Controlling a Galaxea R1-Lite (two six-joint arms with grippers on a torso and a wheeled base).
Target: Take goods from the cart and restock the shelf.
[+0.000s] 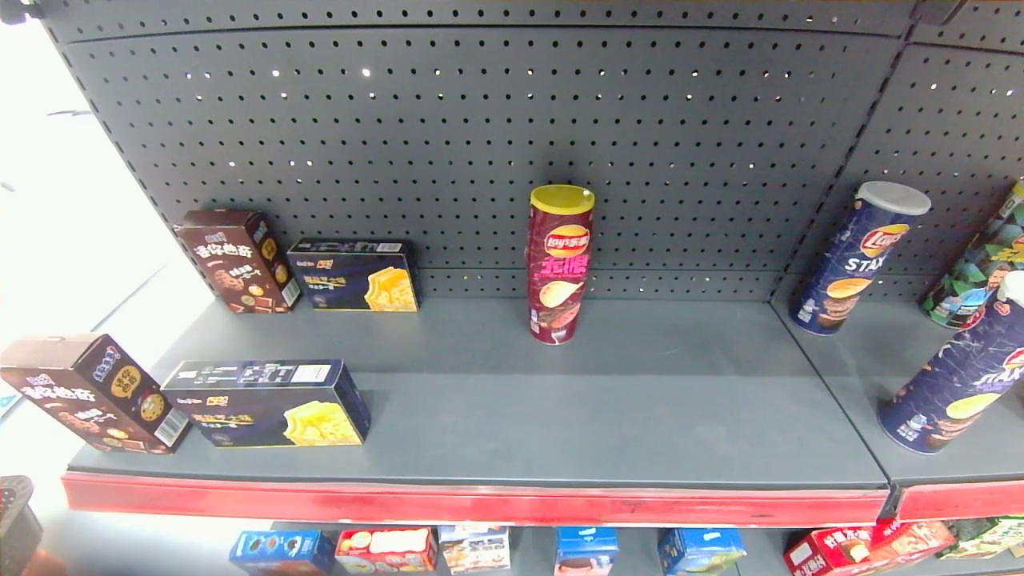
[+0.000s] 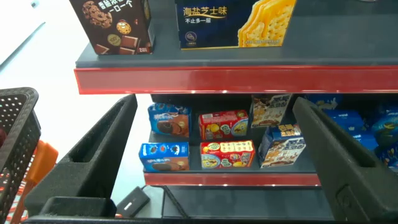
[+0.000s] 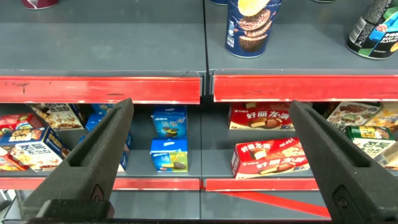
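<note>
On the grey shelf (image 1: 624, 400) a maroon chip can with a yellow lid (image 1: 559, 262) stands upright at the back middle. Two brown cookie boxes (image 1: 88, 392) (image 1: 238, 260) and two dark blue cracker boxes (image 1: 268, 402) (image 1: 356, 275) stand at the left. My left gripper (image 2: 214, 155) is open and holds nothing, below the shelf's red front edge (image 2: 236, 79), facing the lower shelves. Beside it is the black mesh cart basket (image 2: 15, 143). My right gripper (image 3: 211, 155) is open and holds nothing, in front of the lower shelves under a dark blue chip can (image 3: 250, 26).
Dark blue chip cans (image 1: 860, 256) (image 1: 956, 380) and a green-patterned can (image 1: 976, 268) stand on the neighbouring shelf section at the right. Small snack boxes (image 2: 224, 124) (image 3: 268, 157) fill the lower shelves. The shelf's middle and right of the maroon can are bare. A pegboard wall (image 1: 480, 136) backs it.
</note>
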